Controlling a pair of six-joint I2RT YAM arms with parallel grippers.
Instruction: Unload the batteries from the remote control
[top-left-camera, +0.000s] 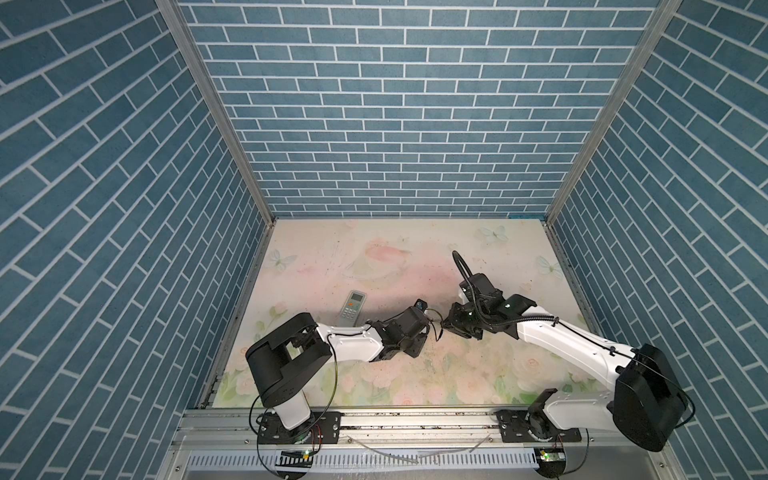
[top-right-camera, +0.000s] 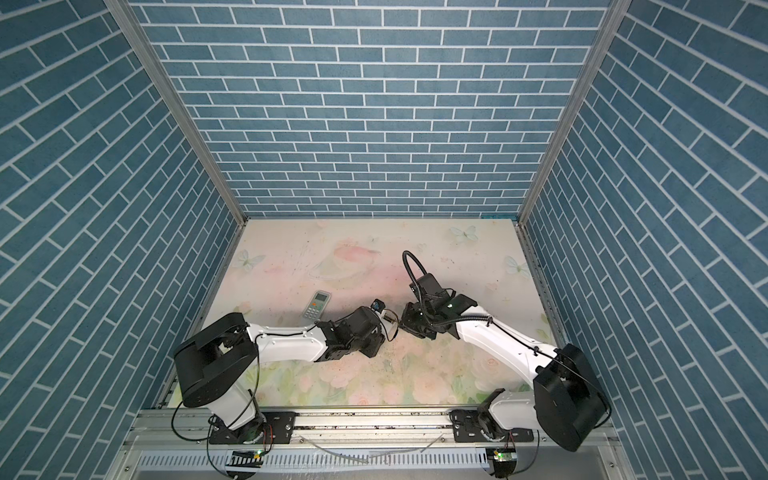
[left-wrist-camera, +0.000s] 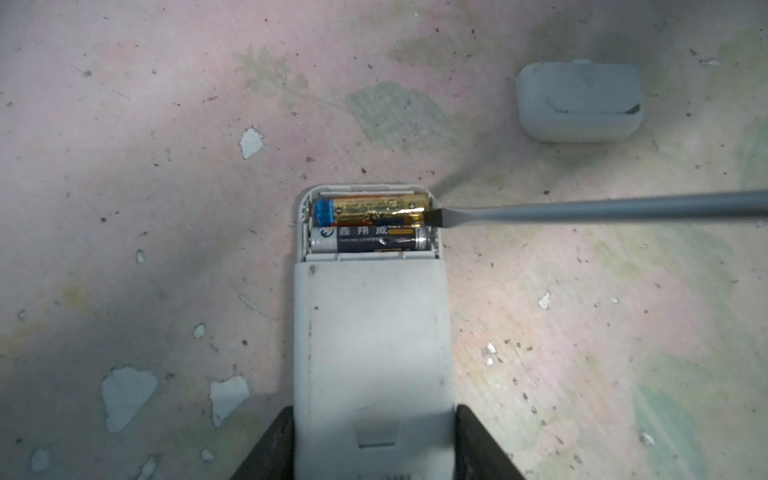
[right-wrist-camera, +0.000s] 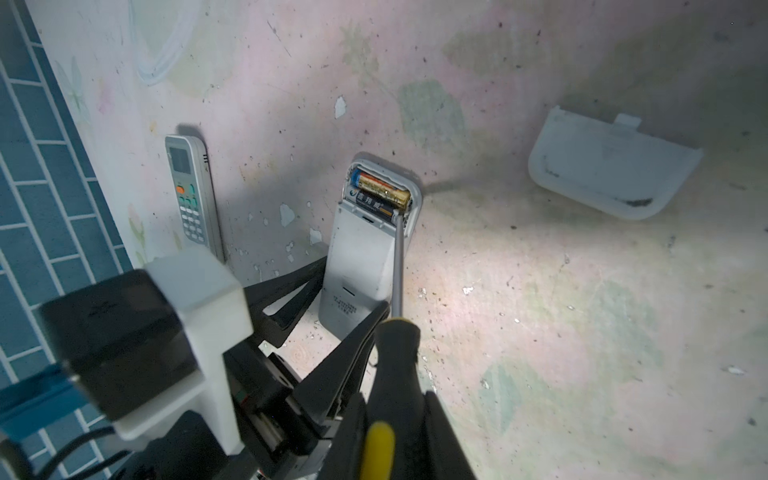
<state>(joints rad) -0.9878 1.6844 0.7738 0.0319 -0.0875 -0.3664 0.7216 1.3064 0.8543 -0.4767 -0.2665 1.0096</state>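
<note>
You're looking at blue brick-patterned walls (top-left-camera: 399, 124) on three sides, metal corner posts (top-left-camera: 216, 112), and a scuffed counter (top-left-camera: 415, 257) printed with pale pink flowers and butterflies.

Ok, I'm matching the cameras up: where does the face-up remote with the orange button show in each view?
Both top views: face-up remote on the table, left of middle, beyond the left arm.
Left wrist: not in it.
Right wrist: face-up remote near the blue wall, beside the opened remote.
Shared landmark: the left tool gripping the opened remote; all views show it.
</note>
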